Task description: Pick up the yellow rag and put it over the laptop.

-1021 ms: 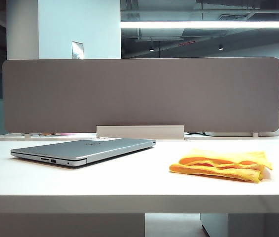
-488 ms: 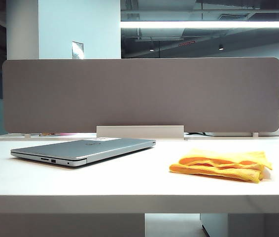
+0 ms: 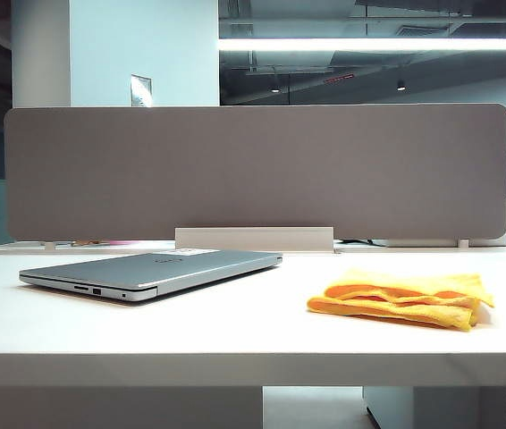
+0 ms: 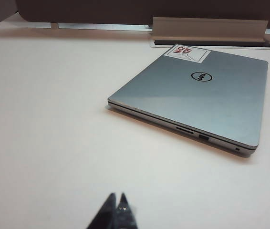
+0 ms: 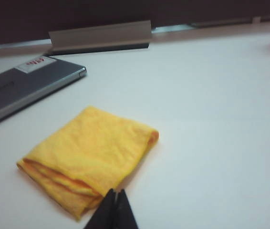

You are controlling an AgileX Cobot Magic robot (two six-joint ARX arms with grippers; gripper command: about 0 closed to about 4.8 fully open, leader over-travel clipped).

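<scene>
Exterior view: you have the closed thin silver-grey laptop (image 3: 150, 272) at left, the folded bright yellow rag (image 3: 402, 299) well apart at right. Left wrist view: left gripper (image 4: 116, 211) pinched together, empty, near the laptop (image 4: 197, 98). Right wrist view: right gripper (image 5: 113, 210) likewise closed, empty, at the rag's (image 5: 89, 155) near edge

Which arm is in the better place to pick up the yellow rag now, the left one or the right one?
The right. Its hand, shut, sits just short of the yellow rag, which shows in its wrist view. The left hand, also shut, faces the closed laptop, and no rag shows there. The right hand would probably need to open first.
</scene>
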